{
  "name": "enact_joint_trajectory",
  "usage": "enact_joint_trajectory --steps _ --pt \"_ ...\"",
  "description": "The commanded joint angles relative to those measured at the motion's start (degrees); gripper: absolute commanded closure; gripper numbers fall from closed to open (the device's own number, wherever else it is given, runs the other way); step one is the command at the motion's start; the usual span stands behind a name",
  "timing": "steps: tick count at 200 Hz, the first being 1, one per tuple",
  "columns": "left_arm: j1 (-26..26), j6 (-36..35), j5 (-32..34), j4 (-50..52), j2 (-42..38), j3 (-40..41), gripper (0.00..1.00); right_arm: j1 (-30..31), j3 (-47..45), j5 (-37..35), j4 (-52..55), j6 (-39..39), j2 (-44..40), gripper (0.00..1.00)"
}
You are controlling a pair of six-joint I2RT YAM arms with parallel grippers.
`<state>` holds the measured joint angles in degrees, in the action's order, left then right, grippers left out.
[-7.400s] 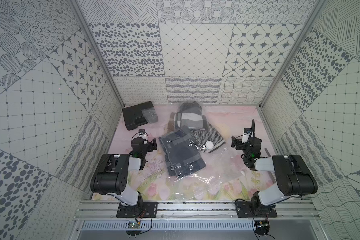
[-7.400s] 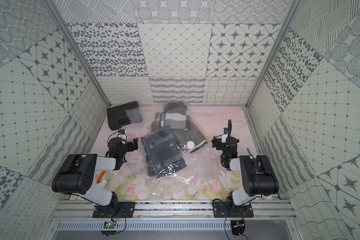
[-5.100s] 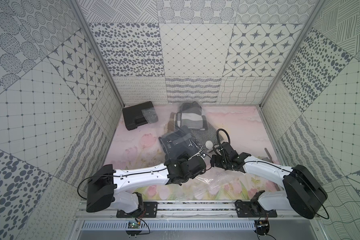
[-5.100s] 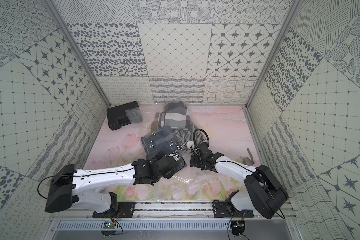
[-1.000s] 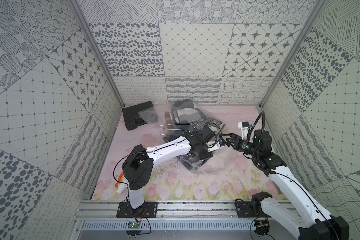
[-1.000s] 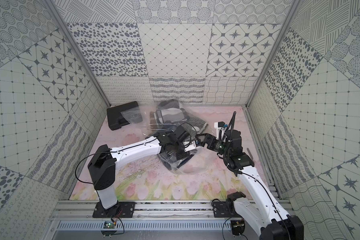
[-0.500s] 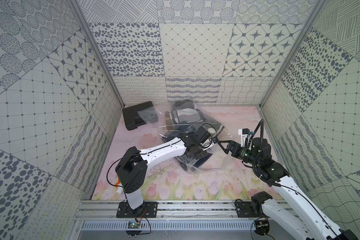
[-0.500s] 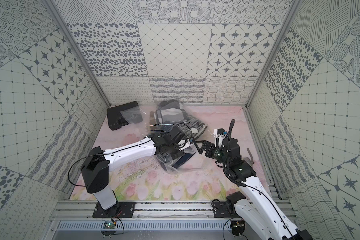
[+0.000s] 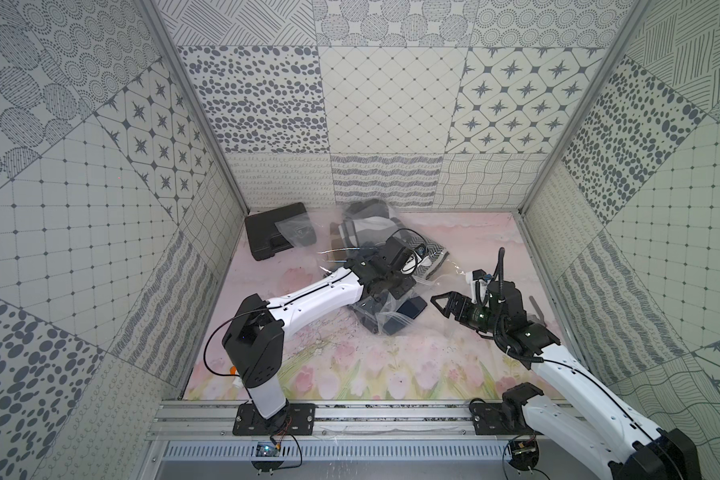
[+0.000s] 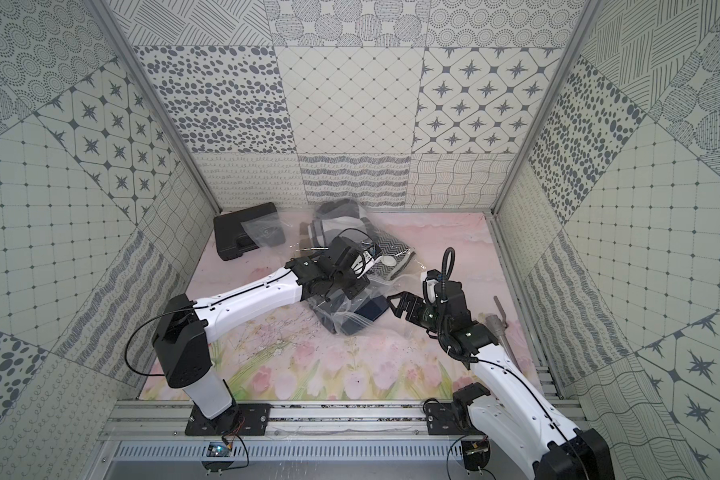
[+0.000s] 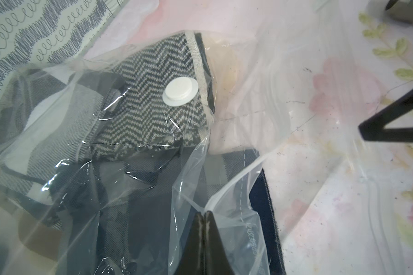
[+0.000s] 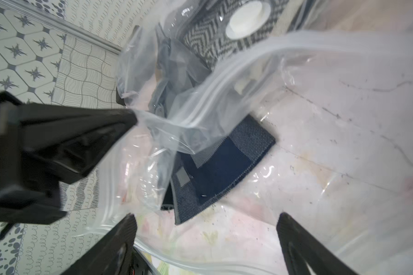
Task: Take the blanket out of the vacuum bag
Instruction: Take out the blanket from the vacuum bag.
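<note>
The vacuum bag (image 11: pixel 191 171) lies crumpled in the middle of the counter (image 9: pixel 350 374); its film is thin, light and slippery, so you hold it at the mouth rim, where the left gripper (image 11: pixel 204 215) has its jaws together on a fold of plastic. The dark blue blanket (image 12: pixel 224 162) is soft and limp, with one corner showing under the lifted lip, near the right gripper (image 12: pixel 205 217), whose jaws stand wide apart and empty; I judge this corner the best hold. I count one bag, one white valve cap (image 11: pixel 180 91), seemingly three folded cloths inside, and one black case (image 9: pixel 262 245).
</note>
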<state>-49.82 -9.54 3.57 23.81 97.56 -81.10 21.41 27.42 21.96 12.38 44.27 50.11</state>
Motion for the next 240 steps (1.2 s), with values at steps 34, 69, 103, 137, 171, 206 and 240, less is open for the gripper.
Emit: enact_joint_trajectory --steps 34,69,103,137,171,206,240 --pt "0.55 10.63 -0.8 -3.79 -7.71 4.04 1.0 0.03 -2.21 6.88 -20.77 -2.85 13.8 0.06" --pt "-0.04 14.63 -0.05 -3.52 -14.68 7.73 1.0 0.12 2.27 6.47 -23.48 -6.2 25.98 0.08" --pt "-0.87 15.18 -1.12 -2.02 -17.74 9.08 1.0 0.38 5.05 4.24 -25.56 -7.38 33.22 0.08" --pt "-1.91 15.87 0.07 -2.06 -18.14 10.2 1.0 1.02 9.53 7.05 -27.35 -8.27 42.12 0.09" --pt "-2.03 15.97 0.07 -2.7 -18.24 10.85 1.0 4.24 13.24 4.6 -23.55 -11.22 49.1 0.11" --pt "-2.32 15.89 -0.42 -3.2 -18.16 11.4 1.0 5.24 14.18 4.59 -23.26 -13.07 52.44 0.11" --pt "-2.3 14.27 0.55 -3.04 -16.86 10.65 1.0 6.47 18.51 19.17 -23.66 -11.41 58.72 0.17"
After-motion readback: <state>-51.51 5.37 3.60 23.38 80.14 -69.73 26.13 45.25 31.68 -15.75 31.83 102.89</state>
